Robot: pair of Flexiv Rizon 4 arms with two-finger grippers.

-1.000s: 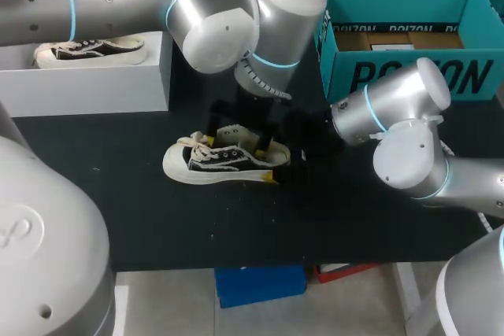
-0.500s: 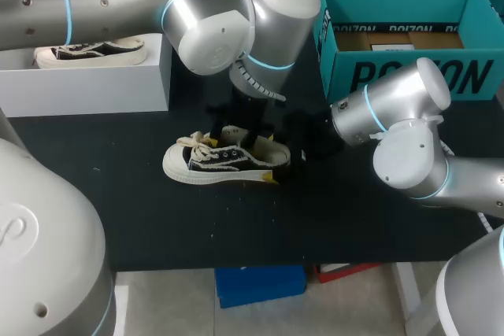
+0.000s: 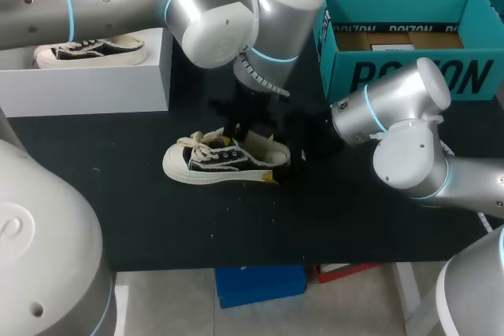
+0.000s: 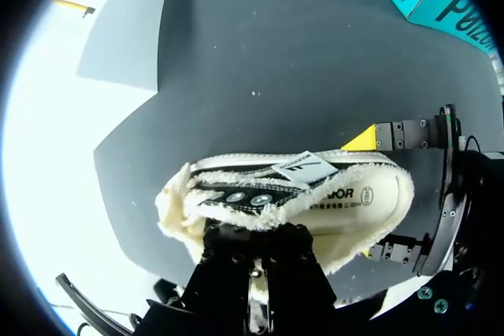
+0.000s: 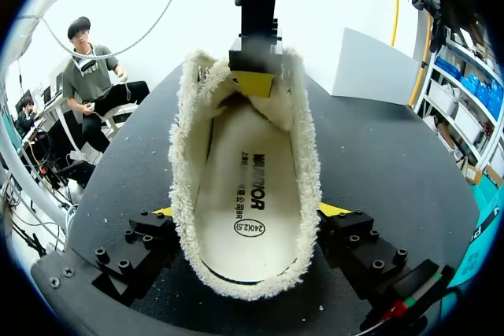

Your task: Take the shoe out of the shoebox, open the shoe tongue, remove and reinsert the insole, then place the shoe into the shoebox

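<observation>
A black low-top shoe (image 3: pixel 220 160) with a fuzzy cream rim lies on the black table, toe toward my left. Its cream insole (image 5: pixel 246 194) shows inside the shoe (image 5: pixel 189 163). From above, my left gripper (image 3: pixel 241 133) comes down over the lace area and is shut on the shoe tongue (image 4: pixel 303 168); its yellow tip (image 5: pixel 253 83) pinches the tongue's end. My right gripper (image 5: pixel 248 222) straddles the heel, both fingers (image 5: pixel 153 238) pressed against the sides of the shoe (image 4: pixel 236 198). The teal shoebox (image 3: pixel 409 76) stands open at the back right.
At the back left a white box (image 3: pixel 87 84) holds a second black shoe (image 3: pixel 90 49). My left arm's large elbow (image 3: pixel 236 21) hangs over the table's middle. The table's front edge (image 3: pixel 236 261) runs well below the shoe.
My left gripper's fingers have come together on the tongue. The shoe and my right arm have stayed where they were.
</observation>
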